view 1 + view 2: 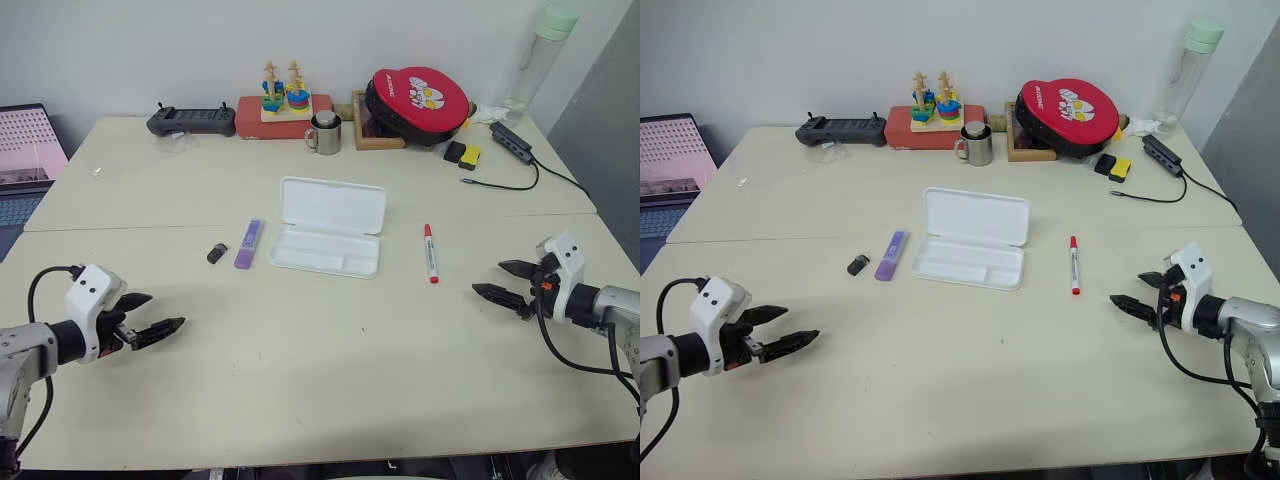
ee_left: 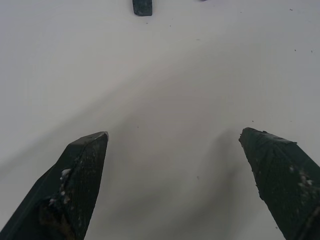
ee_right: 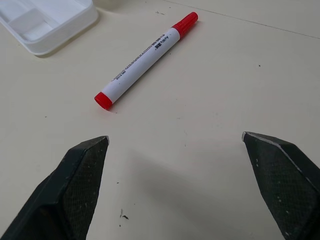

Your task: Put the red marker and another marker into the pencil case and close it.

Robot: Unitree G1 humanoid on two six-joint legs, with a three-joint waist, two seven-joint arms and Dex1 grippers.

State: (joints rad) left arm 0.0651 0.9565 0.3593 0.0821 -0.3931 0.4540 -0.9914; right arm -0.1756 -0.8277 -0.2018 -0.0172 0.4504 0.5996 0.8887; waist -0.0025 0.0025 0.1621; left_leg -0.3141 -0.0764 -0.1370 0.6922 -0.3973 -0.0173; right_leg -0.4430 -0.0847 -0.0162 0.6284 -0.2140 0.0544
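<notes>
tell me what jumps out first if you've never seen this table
The open white pencil case lies mid-table, lid back and empty, with a purple highlighter on its left and the red marker on its right. Nearer the front edge, the left tool and right tool are open and hold nothing.

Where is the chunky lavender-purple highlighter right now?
In the head views, the chunky lavender-purple highlighter lies flat on the table, just left of the open white plastic pencil case, with a small dark stubby object on its other side.
</notes>
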